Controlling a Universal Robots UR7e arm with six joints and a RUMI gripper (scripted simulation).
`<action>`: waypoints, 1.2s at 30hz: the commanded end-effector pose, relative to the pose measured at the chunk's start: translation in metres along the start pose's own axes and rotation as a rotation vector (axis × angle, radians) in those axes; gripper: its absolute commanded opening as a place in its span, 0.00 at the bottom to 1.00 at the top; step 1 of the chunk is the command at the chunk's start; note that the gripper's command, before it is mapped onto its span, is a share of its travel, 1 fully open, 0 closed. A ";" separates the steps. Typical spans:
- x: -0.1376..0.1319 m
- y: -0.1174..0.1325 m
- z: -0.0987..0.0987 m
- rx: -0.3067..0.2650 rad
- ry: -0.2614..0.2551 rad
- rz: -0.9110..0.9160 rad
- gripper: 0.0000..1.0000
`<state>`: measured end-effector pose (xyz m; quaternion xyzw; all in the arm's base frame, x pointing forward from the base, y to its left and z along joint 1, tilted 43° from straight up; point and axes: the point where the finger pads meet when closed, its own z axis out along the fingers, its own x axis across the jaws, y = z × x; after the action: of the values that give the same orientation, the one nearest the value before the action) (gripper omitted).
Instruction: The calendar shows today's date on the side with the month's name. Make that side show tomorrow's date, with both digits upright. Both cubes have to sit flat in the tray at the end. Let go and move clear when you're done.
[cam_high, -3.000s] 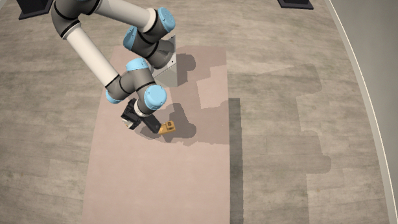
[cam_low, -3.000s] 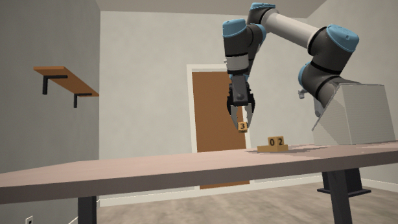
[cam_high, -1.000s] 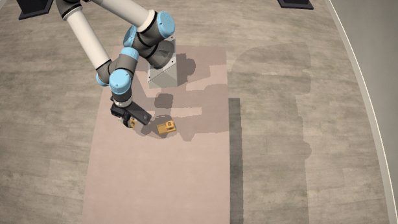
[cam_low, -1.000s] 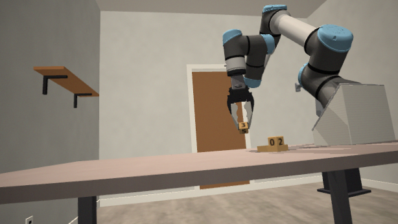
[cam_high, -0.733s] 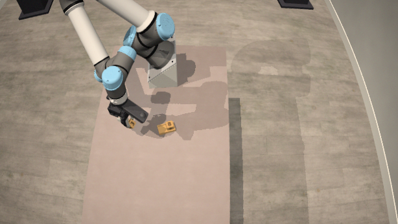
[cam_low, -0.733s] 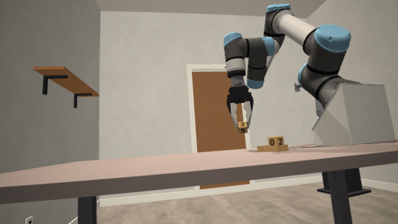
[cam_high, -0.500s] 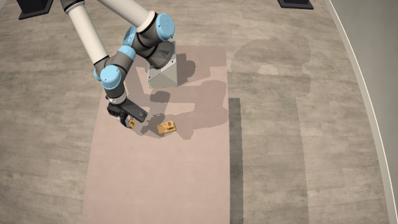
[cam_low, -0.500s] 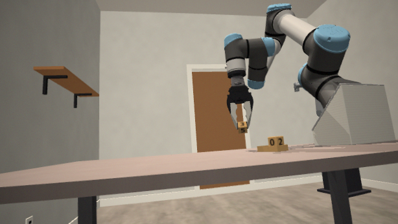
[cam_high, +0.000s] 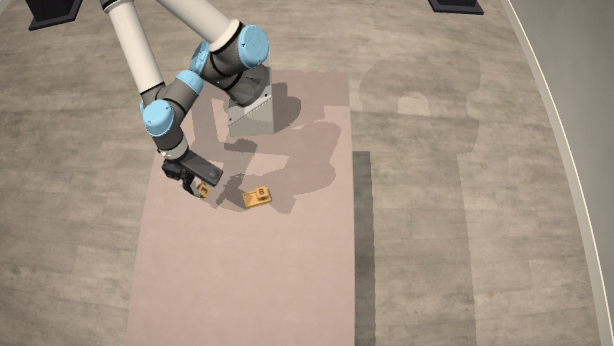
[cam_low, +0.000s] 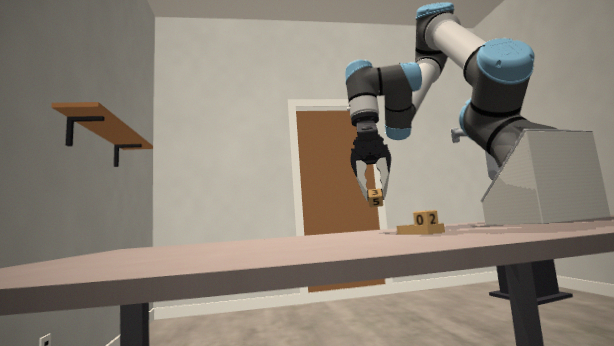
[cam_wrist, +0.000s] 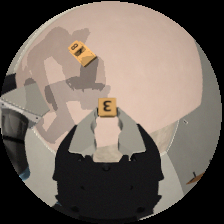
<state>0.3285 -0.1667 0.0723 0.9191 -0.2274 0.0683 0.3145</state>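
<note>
My gripper (cam_high: 201, 191) (cam_low: 375, 197) (cam_wrist: 107, 107) is shut on an orange cube (cam_high: 204, 189) (cam_low: 375, 201) (cam_wrist: 107, 107), held above the table, left of the tray in the top and exterior views. The exterior view shows a 3 on its upper, tilted face and a 5 below. The wrist view shows the 3 turned upside down. The orange tray (cam_high: 250, 202) (cam_low: 407, 230) (cam_wrist: 90, 61) stands on the table. The other cube (cam_high: 262, 193) (cam_low: 425, 218) (cam_wrist: 74, 46) sits in one end of it, with an 8 on top and 0 and 2 on two sides. No month's name is readable.
The arm's grey base block (cam_high: 252, 122) (cam_low: 565, 175) stands behind the tray on the pinkish table (cam_high: 245, 280) (cam_low: 225, 260). A wooden shelf (cam_low: 100, 122) is on the wall at the left of the exterior view. The tray's other end holds no cube.
</note>
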 end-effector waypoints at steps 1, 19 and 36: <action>0.000 0.001 0.000 0.060 -0.002 -0.001 0.11; 0.003 0.002 -0.003 0.163 0.018 -0.003 0.11; 0.000 0.002 0.001 0.270 -0.001 -0.010 0.11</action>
<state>0.3282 -0.1680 0.0731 0.9501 -0.2139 0.0943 0.2065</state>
